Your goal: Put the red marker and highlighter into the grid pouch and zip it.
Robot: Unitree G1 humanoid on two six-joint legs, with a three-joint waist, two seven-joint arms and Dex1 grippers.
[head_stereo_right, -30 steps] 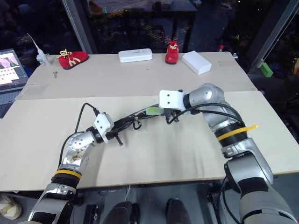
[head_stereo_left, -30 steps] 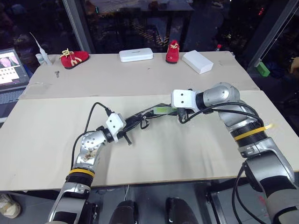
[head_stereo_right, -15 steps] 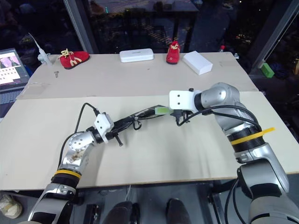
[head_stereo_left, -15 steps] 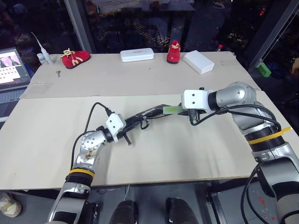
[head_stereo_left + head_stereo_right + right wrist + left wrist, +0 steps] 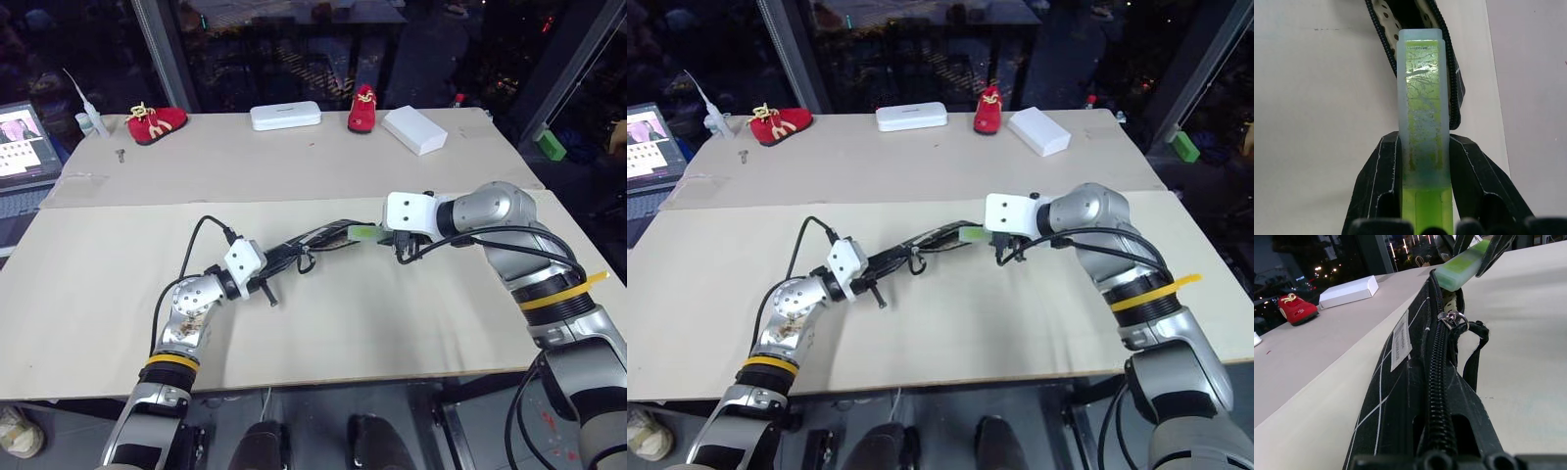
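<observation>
One chunky green highlighter, pale translucent cap

The right gripper with the highlighter pulls back toward the robot's right, so more of the highlighter sticks out of the grid pouch.

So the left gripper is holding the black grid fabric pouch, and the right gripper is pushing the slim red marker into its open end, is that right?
Not quite. The left gripper does hold the black grid fabric pouch, but the right gripper is shut on the chunky light-green highlighter, not a red marker, with its pale cap at the pouch's open end. The right wrist view shows this.
</observation>
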